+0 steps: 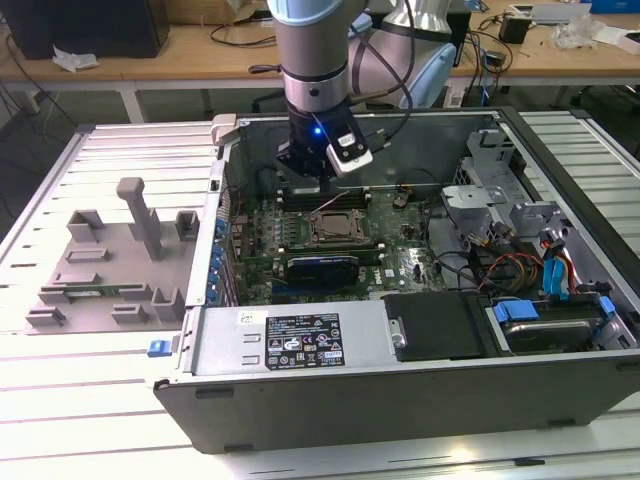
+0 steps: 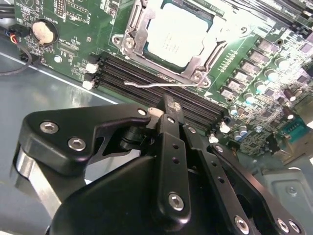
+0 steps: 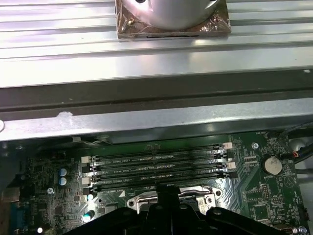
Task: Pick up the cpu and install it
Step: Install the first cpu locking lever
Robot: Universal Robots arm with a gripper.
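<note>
Silvery and square, the cpu (image 2: 178, 36) sits flat inside the socket (image 2: 168, 41) on the green board (image 2: 254, 63), ringed by the socket's metal frame, as the second wrist view shows. A thin wire lever (image 2: 161, 84) slants up from the socket's corner, out over the black memory slots (image 2: 146, 81).

In the exterior view the arm (image 1: 313, 60) reaches down into the open computer case (image 1: 400, 340), and the tool (image 1: 310, 180) hangs above the board just behind the socket (image 1: 335, 228), over the memory slots, not touching the chip. In the second wrist view the tool (image 2: 168, 110) shows its black links drawn together to a narrow tip with nothing between them; it looks closed and empty.

The first wrist view looks across the 4 memory slots (image 3: 159, 169) toward the case's metal wall (image 3: 146, 120), with a round coin battery (image 3: 272, 165) on the board to one side.

On the slatted tabletop (image 1: 90, 400), at the exterior view's left of the case, lies a grey plastic tray (image 1: 110, 270) with blocky posts.
</note>
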